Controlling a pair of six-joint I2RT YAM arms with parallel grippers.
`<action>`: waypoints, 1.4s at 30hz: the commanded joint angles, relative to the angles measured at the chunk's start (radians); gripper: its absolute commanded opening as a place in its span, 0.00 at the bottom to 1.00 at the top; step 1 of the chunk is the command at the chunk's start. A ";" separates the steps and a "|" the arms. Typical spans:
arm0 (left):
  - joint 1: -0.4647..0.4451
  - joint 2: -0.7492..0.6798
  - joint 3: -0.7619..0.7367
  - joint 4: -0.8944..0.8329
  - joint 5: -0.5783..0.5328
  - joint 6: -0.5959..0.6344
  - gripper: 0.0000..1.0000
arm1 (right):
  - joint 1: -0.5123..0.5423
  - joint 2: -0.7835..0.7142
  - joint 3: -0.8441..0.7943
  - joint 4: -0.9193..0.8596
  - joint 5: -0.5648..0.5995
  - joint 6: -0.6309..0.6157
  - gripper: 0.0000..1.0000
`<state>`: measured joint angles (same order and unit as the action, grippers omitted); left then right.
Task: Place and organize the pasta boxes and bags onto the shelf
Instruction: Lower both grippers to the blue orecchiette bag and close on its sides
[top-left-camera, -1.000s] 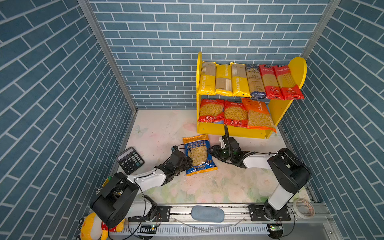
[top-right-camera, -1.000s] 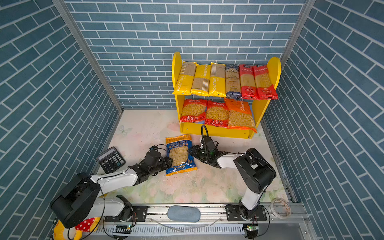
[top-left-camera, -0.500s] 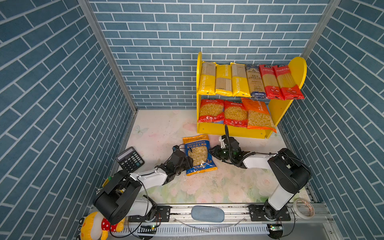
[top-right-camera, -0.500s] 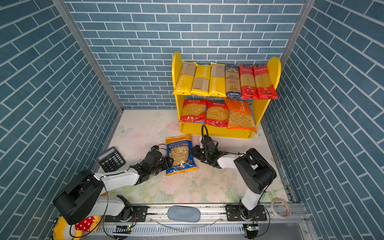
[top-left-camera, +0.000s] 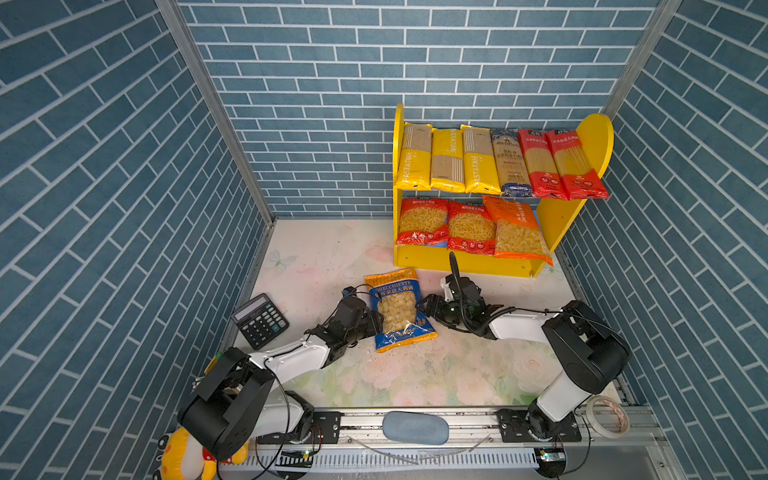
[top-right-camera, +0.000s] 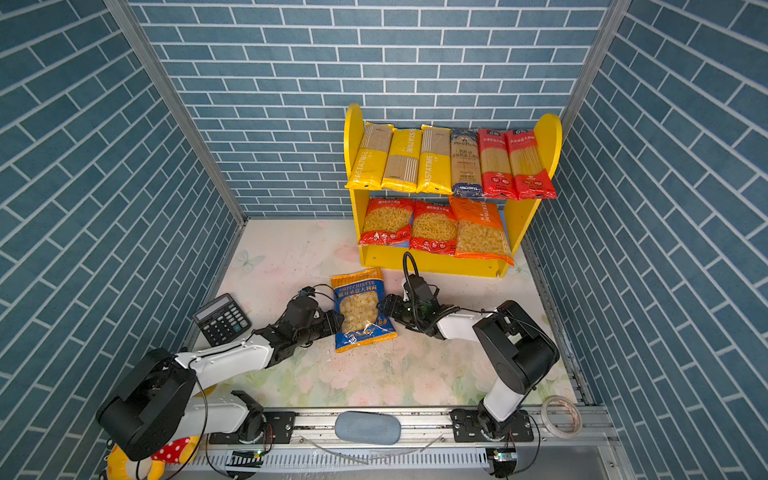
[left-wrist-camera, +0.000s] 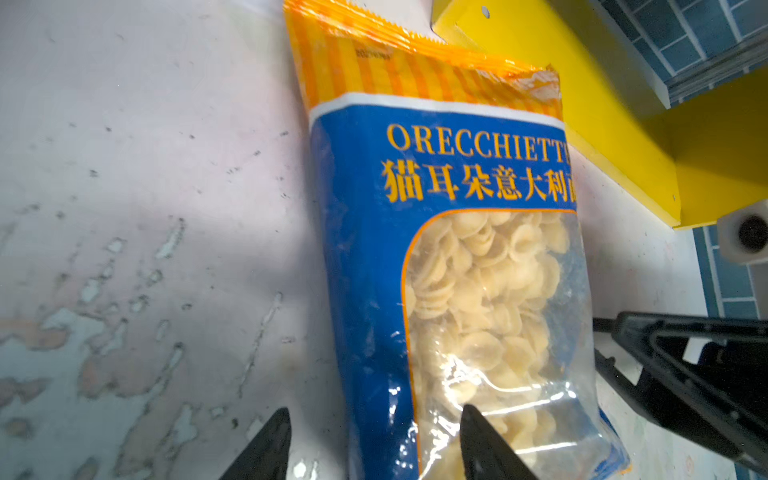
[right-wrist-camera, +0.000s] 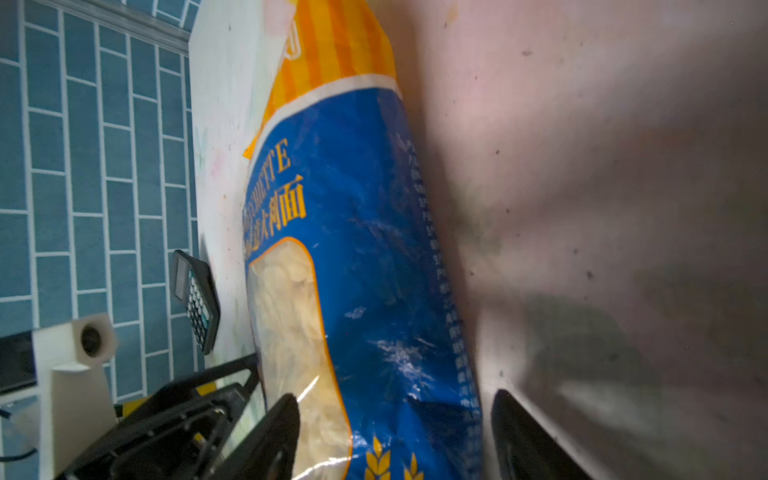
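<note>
Left end effector (top-left-camera: 375, 323) sits at 9 o'clock of the blue ORECCHIETTE bag (top-left-camera: 397, 309), right end effector (top-left-camera: 427, 304) at 3 — both with jaws apart, straddling its edges; it lies on the desk (top-left-camera: 316, 266), 7 o'clock from the shelf (top-left-camera: 465, 261).

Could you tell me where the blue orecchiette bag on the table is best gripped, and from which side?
Probably its long side edges at mid-length, coming in low from either side. The blue orecchiette bag lies flat, bulging in the middle and thin at the edges; the left gripper and right gripper flank it there, jaws open.
</note>
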<state>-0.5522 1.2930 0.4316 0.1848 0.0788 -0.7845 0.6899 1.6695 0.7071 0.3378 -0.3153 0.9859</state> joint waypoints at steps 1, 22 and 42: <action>0.023 -0.002 -0.013 -0.003 0.027 0.034 0.65 | 0.012 0.045 0.048 -0.040 -0.025 -0.033 0.79; 0.020 0.107 -0.040 0.149 0.087 -0.009 0.44 | 0.069 0.111 0.081 0.130 -0.062 -0.043 0.40; -0.126 0.128 0.085 0.125 0.072 -0.029 0.39 | -0.027 -0.087 -0.039 0.080 -0.021 -0.088 0.07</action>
<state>-0.6510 1.4090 0.4694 0.2966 0.1329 -0.8158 0.6876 1.6459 0.6922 0.4217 -0.3374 0.9333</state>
